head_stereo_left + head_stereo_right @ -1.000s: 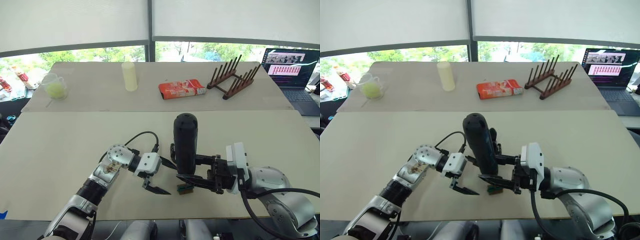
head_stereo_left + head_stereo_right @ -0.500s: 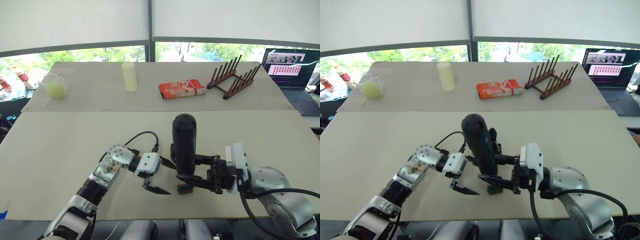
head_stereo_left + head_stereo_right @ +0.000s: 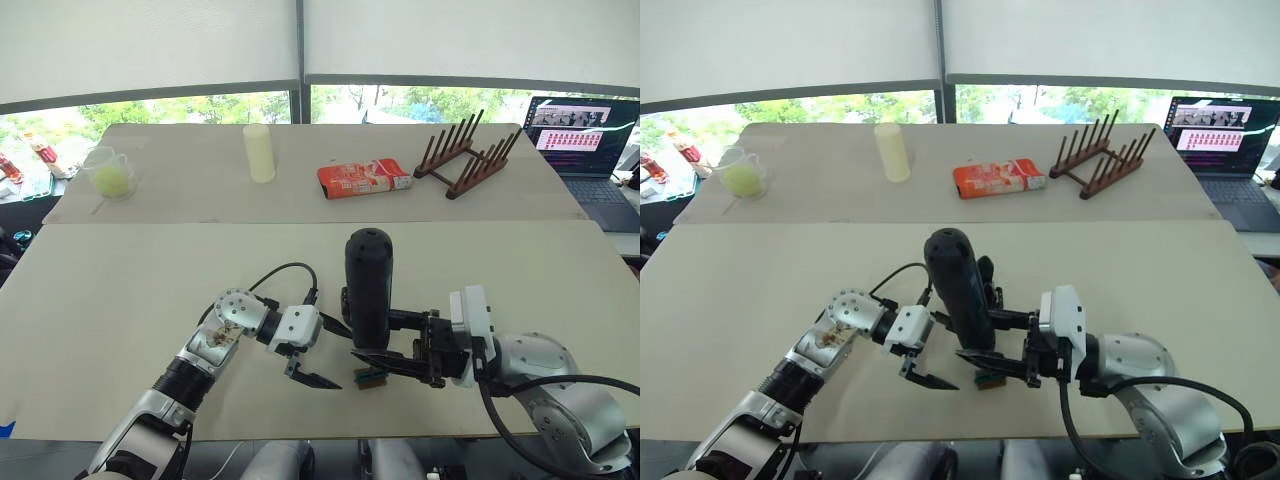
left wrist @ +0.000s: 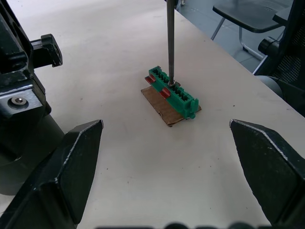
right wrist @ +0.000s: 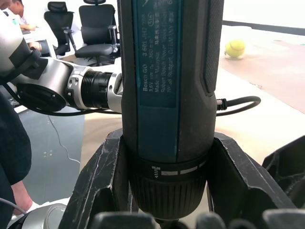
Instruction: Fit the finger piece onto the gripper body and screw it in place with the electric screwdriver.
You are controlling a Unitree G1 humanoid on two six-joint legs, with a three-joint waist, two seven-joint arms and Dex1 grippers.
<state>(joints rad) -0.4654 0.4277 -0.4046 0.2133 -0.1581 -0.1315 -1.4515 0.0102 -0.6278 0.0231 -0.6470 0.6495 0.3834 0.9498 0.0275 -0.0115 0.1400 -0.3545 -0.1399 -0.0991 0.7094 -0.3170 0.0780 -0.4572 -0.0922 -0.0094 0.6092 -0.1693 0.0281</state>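
on the table (image 3: 120, 290), right tool (image 3: 385, 345) clamps electric screwdriver (image 3: 368, 285); left tool (image 4: 167, 176) gapes empty.

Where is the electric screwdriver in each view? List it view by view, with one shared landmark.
Left eye view: the electric screwdriver stands upright just right of centre.
Right eye view: upright, just left of centre.
Left wrist view: its thin metal bit meets the green block.
Right wrist view: its body, clamped in the right end effector.
Landmark: the green block under the bit, also seen in both eye views.
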